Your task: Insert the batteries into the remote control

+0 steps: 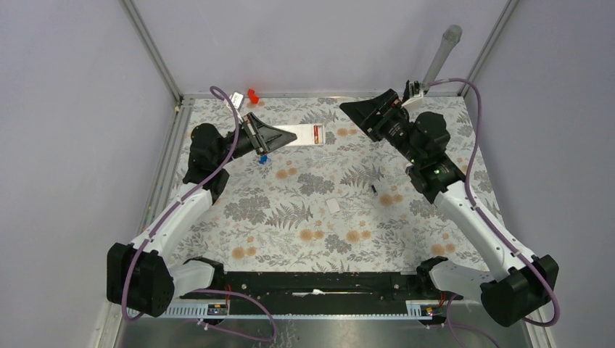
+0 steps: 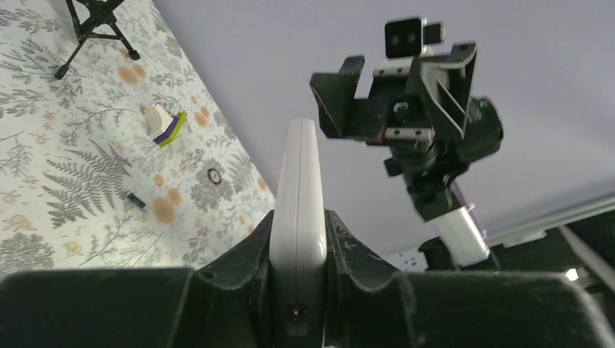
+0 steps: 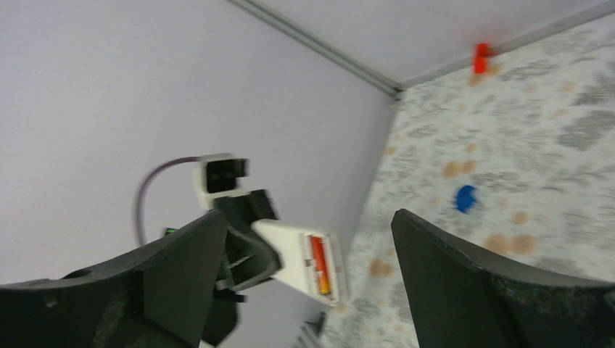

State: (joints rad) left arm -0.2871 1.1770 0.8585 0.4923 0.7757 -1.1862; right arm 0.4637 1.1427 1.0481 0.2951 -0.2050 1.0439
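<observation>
My left gripper is shut on the white remote control and holds it above the table at the back, its open compartment facing up. One battery, showing red, lies in that compartment; in the right wrist view it shows red-orange inside the remote. In the left wrist view the remote stands edge-on between my fingers. A second battery, small and dark, lies on the table; it also shows in the left wrist view. My right gripper is open and empty, just right of the remote.
A small white square plate lies mid-table. A blue piece lies below my left gripper and a red piece sits at the back edge. A white block with a yellow-green bar lies on the floral mat. Walls enclose the table.
</observation>
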